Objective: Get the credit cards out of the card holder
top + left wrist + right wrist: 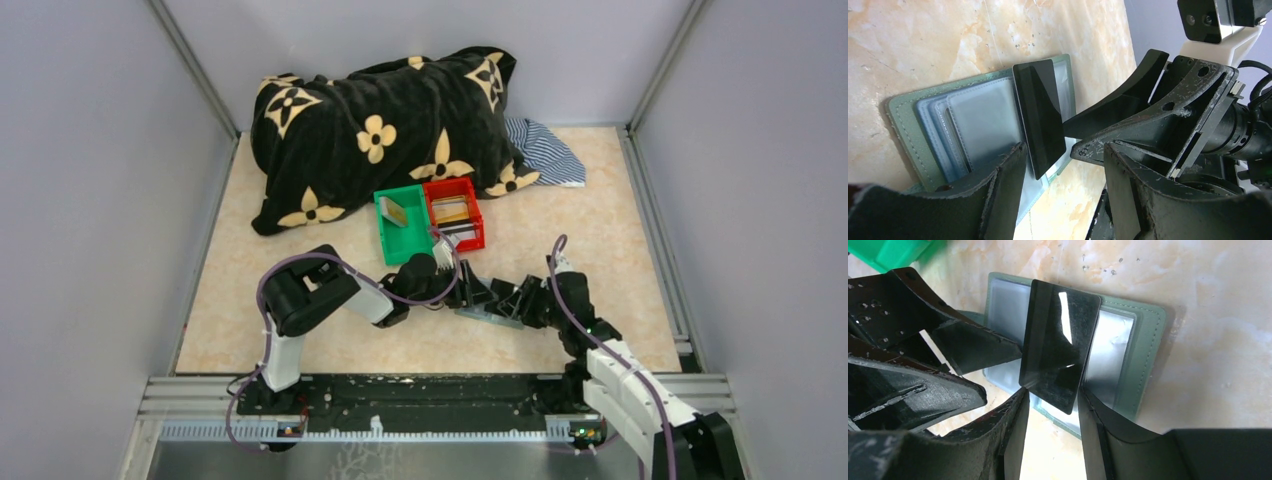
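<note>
Card holder: small flat grey-green two-panel wallet. It lies open on the worktop between the two end effectors, blue-grey slot pockets facing up. In the top view it sits toward the front, nearer the arms than the bins.
Black card: thin glossy black rectangular credit card, tilted up off the pockets across the middle of the card holder.
Right end effector: jaws part open at the black card's lower end. It is not grasping the card yet.
Left end effector: released, jaws apart, nothing clamped. One finger rests on the card holder just beside the black card.
Worktop: beige marbled surface.
Green bin: green rectangular plastic bin, touching the red bin's left side. A tan-gold card leans inside.
Red bin: red rectangular plastic bin holding more cards, one of them tan-gold. The rest are too small to tell apart.
Blanket: black plush with tan flowers, bunched behind the bins.
Striped cloth: blue-and-white, just right of the blanket.
</note>
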Available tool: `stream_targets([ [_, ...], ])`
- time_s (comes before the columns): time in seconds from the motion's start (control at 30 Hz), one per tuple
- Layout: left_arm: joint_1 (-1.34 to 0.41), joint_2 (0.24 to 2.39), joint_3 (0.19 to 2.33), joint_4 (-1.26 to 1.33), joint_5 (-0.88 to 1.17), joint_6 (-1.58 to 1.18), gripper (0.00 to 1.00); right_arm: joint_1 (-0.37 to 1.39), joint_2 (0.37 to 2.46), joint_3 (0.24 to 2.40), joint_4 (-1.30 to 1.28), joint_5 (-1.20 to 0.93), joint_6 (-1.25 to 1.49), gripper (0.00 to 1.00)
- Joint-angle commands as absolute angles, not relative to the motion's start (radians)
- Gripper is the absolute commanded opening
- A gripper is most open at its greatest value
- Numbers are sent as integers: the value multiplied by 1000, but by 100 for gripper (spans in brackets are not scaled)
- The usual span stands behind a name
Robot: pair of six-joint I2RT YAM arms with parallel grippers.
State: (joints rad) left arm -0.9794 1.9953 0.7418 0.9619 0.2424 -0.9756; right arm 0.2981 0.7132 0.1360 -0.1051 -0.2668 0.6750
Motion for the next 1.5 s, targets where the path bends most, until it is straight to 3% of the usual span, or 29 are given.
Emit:
stream_targets([
  [0.0, -979, 2031, 725, 847, 241, -957, 65, 298, 736, 95, -21, -317, 697, 42],
  [0.53, -979, 2048, 738, 830, 255, -955, 64, 298, 632, 62, 119, -340, 746, 40],
  [0.77, -979, 2111, 779, 901, 324, -991, 54, 299, 747, 55, 224, -363, 739, 40],
  [0.97, -978, 2154, 770, 1008, 344, -1043, 36, 297, 773, 65, 244, -371, 738, 40],
  [1.17, -973, 2137, 753, 1043, 337, -1045, 0, 298, 715, 77, 185, -380, 726, 39],
  [1.47, -941, 2126, 617, 1416, 334, -1098, 0, 296, 615, 193, 32, -412, 668, 38],
])
